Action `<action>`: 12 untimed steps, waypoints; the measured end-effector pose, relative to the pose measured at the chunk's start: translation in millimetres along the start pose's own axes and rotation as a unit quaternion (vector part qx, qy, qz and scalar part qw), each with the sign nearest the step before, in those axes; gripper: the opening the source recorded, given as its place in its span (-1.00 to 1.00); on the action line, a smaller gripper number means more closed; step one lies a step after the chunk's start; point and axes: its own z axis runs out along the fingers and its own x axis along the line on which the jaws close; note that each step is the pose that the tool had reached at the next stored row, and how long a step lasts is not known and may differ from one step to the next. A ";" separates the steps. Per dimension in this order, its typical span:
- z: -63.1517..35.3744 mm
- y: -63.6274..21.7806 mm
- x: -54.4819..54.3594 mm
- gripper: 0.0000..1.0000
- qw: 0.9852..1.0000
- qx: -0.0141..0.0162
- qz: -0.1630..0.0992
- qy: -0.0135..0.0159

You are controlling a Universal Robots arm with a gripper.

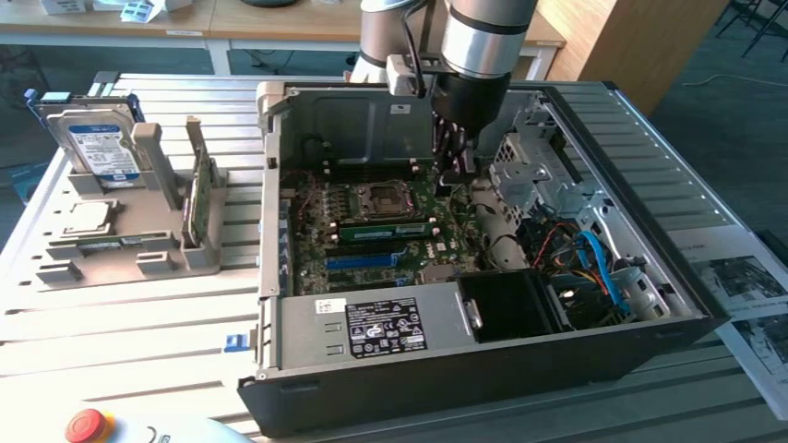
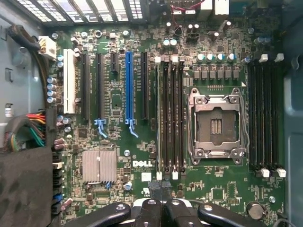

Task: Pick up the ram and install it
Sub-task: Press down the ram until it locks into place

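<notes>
The tool [image 2: 161, 191] hangs above the motherboard [image 2: 118, 142] with its two fingers pressed together, and I see nothing held between them. It is over one end of the memory slots, which run just beside the CPU socket [image 2: 218, 125].

The ram [image 1: 384, 231], as I judge it, is the green stick standing in those slots, right next to the CPU socket. A second green stick [image 1: 201, 198] stands in a grey holder [image 1: 136, 263] on the desk [image 1: 124, 323], well apart from the CPU socket and outside the case.

Such a stick should be light, thin and stiff, but fragile. I think it is best held by its two flat faces near the top edge, or by its short ends. The contact edge should not be touched, and any push should go straight down so the board does not bend.
</notes>
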 end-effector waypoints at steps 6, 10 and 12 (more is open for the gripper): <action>6.8 0.1 -0.7 -0.80 1.000 -0.005 0.002 0.000; 10.5 0.0 -0.9 -0.80 1.000 -0.006 0.003 0.000; 12.6 0.0 -1.0 -0.80 1.000 -0.006 0.003 0.000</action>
